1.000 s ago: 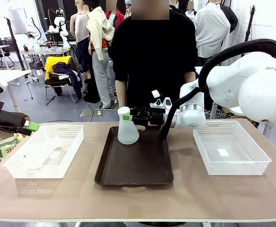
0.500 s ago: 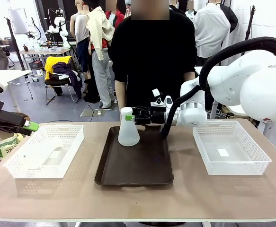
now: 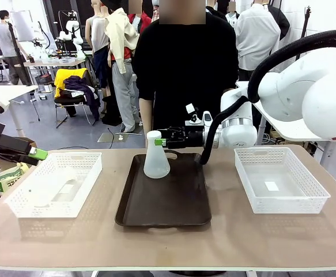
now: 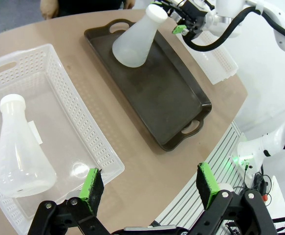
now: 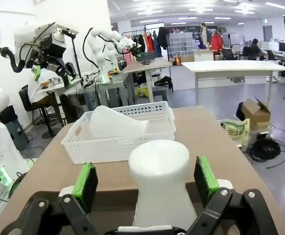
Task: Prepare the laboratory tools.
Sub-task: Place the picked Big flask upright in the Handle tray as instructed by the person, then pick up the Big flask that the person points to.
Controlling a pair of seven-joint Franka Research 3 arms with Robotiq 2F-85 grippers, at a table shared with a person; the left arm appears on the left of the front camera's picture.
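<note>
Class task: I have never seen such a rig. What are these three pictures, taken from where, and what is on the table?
A two-armed robot faces a person across a table. One picture looks across from the robot's side; the other two come from cameras on its wrists. A tray sits between a left basket and a right basket. One flask stands on the tray; a second flask lies in the left basket. The fingers of the right gripper flank the standing flask's neck, open, not gripping. The left gripper is open, empty.
</note>
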